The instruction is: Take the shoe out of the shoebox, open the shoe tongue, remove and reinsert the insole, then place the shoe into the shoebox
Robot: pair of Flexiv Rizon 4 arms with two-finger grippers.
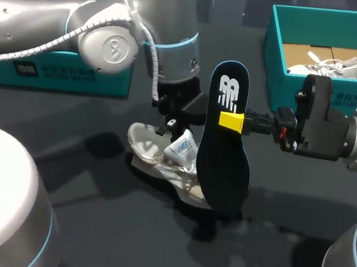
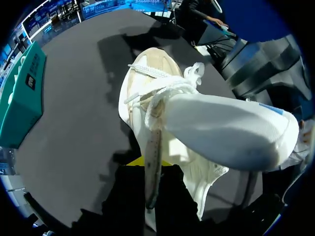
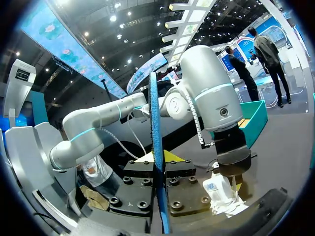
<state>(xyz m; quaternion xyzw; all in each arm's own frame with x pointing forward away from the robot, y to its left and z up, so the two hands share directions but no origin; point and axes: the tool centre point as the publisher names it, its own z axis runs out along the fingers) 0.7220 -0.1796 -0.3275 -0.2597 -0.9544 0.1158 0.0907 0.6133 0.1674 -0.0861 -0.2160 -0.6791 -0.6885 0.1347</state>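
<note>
The right gripper [image 1: 234,122] is clamped on the dark insole [image 1: 222,171], held upright with its lower end just beside the sneaker [image 1: 162,164] lying under the left gripper [image 1: 174,117], whose grip I cannot make out.

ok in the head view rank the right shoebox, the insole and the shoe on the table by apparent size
1. right shoebox, cut off at the edge
2. insole, raised nearer the camera, so its lead is unsure
3. shoe on the table, partly hidden

Silver-grey arms [image 1: 63,17] carry blue joint rings [image 1: 175,45], a white braided cable [image 1: 150,53] and yellow-tipped fingers [image 1: 231,121].
</note>
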